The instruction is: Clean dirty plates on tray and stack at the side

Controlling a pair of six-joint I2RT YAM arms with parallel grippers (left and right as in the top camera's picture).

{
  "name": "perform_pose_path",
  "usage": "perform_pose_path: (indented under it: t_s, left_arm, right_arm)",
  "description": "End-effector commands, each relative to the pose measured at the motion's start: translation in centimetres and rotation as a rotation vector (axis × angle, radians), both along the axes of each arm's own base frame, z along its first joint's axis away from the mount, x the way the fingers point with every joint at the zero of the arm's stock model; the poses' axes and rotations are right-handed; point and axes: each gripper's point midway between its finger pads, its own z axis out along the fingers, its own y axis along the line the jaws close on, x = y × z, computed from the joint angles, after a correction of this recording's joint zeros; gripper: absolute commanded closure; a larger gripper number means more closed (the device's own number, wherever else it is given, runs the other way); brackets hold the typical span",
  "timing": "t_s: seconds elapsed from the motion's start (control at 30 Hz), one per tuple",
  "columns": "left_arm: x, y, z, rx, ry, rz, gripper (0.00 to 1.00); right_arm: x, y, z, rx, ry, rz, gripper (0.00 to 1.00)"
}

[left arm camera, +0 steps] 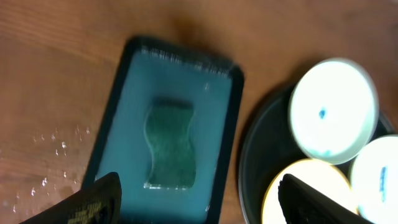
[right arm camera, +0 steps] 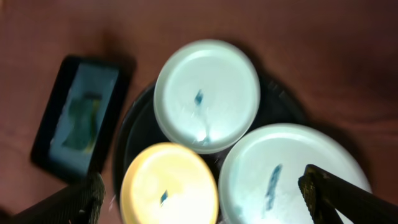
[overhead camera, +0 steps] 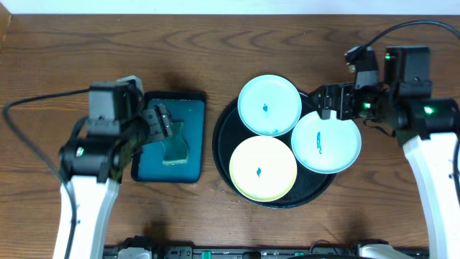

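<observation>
Three plates lie on the black tray (overhead camera: pixel 223 140): one aqua plate (overhead camera: pixel 269 105) at the far side, a second aqua plate (overhead camera: pixel 325 142) overhanging the right rim and a yellow plate (overhead camera: pixel 263 167) nearest, each with a blue smudge. The right tool (overhead camera: pixel 325 105) hangs spread and empty over the second aqua plate's far edge. The left tool (overhead camera: pixel 164 122), also spread, hangs over the teal tray (overhead camera: pixel 192 129), where a sponge (overhead camera: pixel 174 146) lies, on the wooden counter (overhead camera: pixel 72 43)

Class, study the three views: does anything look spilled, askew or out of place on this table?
Yes. The right aqua plate overhangs the black tray at its rim, and water droplets dot the table beside the teal tray.
</observation>
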Motion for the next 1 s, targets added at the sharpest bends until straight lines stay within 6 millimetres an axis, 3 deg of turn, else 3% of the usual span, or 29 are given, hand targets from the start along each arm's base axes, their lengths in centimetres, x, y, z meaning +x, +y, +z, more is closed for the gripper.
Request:
perform_pose_path:
  t_s: [0.0,0.2,0.43,0.47,0.5,0.57,0.67,0.8,0.83,0.87,0.9,0.97]
  left_arm:
    - [-0.1,0.0,-3.8,-0.008,0.171,0.019,0.26]
    - [-1.3,0.6,-13.6,0.007,0.526,0.148,0.4]
    - [-0.4,-0.6,-20.5,-0.041,0.681,0.13,0.5]
    - [-0.4,-0.7,-21.2,-0.045,0.697,0.129,0.54]
    - [-0.5,-0.7,-22.2,-0.043,0.72,0.13,0.65]
    - [-0.8,-0.7,-22.9,-0.041,0.743,0.133,0.92]
    - [-0.8,-0.7,-22.8,-0.04,0.743,0.133,0.92]
    - [-0.2,-0.7,-21.1,-0.042,0.723,0.132,0.93]
    - [0.0,-0.7,-20.4,-0.043,0.714,0.131,0.9]
    - [0.3,-0.7,-19.7,-0.045,0.701,0.13,0.77]
    - [0.5,-0.7,-18.9,-0.046,0.684,0.126,0.71]
    - [1.0,-0.8,-17.8,-0.05,0.647,0.124,0.62]
  right_arm:
    - [-0.3,1.1,0.1,0.069,0.038,0.036,0.01]
    - [-1.4,2.3,-0.3,0.058,0.068,0.081,0.15]
    - [-1.8,3.2,-0.4,0.053,0.075,0.106,0.18]
    - [-1.8,3.1,-0.4,0.054,0.075,0.106,0.18]
    - [-1.8,3.1,-0.4,0.054,0.075,0.106,0.18]
    - [-1.8,3.2,-0.4,0.054,0.076,0.106,0.19]
    - [-2.0,3.1,-0.5,0.053,0.083,0.106,0.2]
    - [-2.1,3.1,-0.6,0.052,0.092,0.105,0.21]
    - [-2.2,3.1,-0.7,0.052,0.095,0.105,0.21]
    - [-2.2,3.1,-0.7,0.051,0.097,0.105,0.21]
    - [-2.2,3.1,-0.7,0.048,0.099,0.103,0.21]
    - [-2.4,3.1,-0.8,0.047,0.106,0.104,0.21]
